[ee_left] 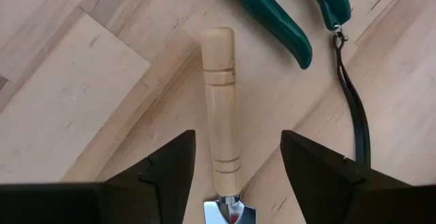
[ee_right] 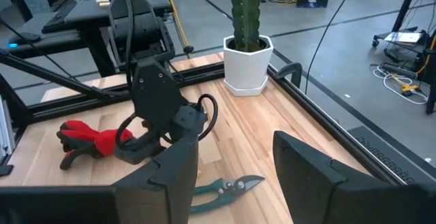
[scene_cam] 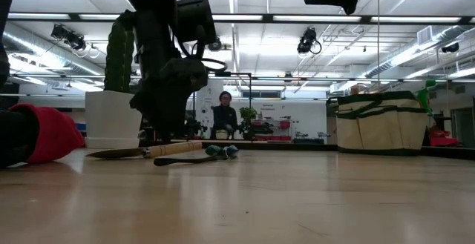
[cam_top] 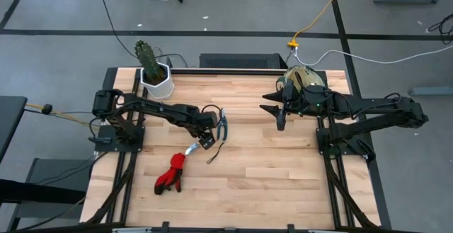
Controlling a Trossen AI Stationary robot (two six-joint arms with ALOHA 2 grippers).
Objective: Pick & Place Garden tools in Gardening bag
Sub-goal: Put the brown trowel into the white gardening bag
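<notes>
— Where was the trowel [ee_left: 221, 108]?
— Flat on the table, its wooden handle between the left gripper [ee_left: 237, 176]'s spread fingers; best it closed squarely mid-handle, clear of the shears [ee_left: 272, 9] beyond

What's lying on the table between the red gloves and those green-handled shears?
The wooden-handled trowel lies between the red gloves and the shears, under the left hand, whose open fingers straddle its handle. The overhead view shows this.

Bright, even overhead ceiling lighting; soft shadows on the table [cam_top: 269, 169], its nearest stretch blurred.
</notes>
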